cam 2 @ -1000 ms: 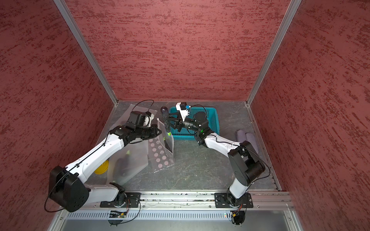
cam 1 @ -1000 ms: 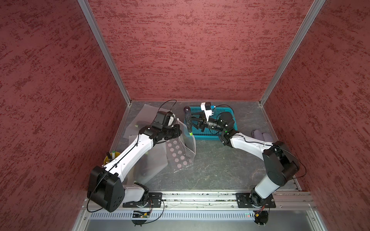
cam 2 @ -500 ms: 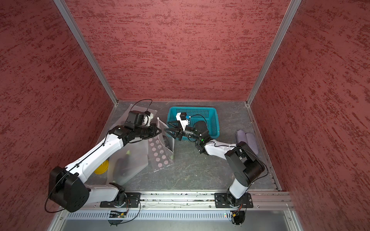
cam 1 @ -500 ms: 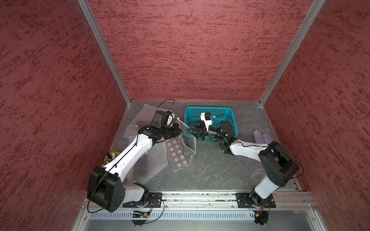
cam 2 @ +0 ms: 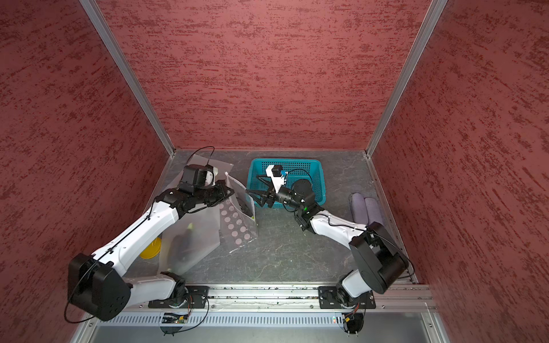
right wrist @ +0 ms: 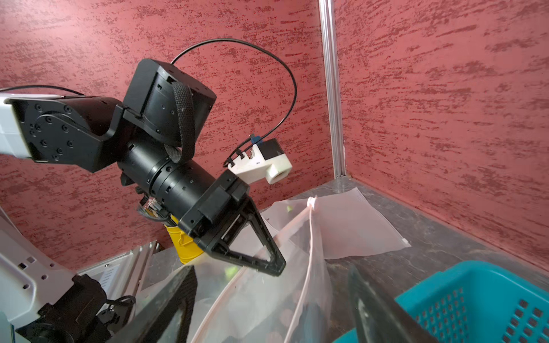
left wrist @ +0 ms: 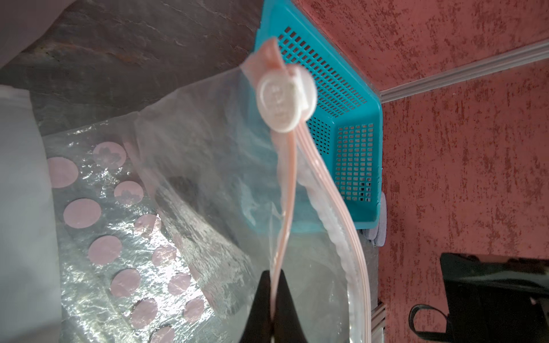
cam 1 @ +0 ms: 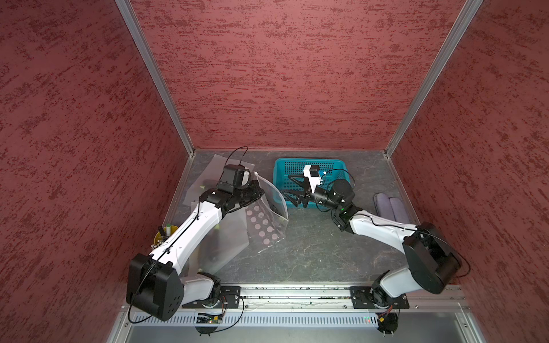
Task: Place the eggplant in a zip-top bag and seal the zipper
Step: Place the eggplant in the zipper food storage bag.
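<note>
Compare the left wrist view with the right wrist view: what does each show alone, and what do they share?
Only the left wrist view: the purple rolls beyond the teal basket. Only the right wrist view: the yellow cup, and the left arm's black wrist with its white camera. Both: the zip-top bag, its white slider, the basket, and the left gripper shut on the pink zipper strip.

Bright, even light, glare on the bag (left wrist: 193, 193) (wrist foregrounds blurred).
</note>
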{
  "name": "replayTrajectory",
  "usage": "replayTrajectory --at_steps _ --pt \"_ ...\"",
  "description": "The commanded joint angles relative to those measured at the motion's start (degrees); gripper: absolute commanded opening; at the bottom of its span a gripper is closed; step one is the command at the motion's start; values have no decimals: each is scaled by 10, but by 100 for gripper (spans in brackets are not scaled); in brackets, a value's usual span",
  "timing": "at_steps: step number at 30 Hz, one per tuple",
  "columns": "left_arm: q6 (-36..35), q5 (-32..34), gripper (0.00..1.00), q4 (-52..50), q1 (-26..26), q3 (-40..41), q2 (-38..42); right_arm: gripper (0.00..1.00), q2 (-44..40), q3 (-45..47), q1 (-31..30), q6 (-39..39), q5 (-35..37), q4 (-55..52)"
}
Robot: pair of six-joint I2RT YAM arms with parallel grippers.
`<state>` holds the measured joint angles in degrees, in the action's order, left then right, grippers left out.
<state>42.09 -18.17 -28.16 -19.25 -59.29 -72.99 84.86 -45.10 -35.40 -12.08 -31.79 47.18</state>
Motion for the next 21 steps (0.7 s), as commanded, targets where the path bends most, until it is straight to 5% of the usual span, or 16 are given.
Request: replayTrajectory --at_steps 1,21 --pt "70 22 0 47 5 6 15 83 -13 20 -3 23 16 -41" --pt "142 55 0 95 19 28 9 86 -35 73 -47 40 74 -84"
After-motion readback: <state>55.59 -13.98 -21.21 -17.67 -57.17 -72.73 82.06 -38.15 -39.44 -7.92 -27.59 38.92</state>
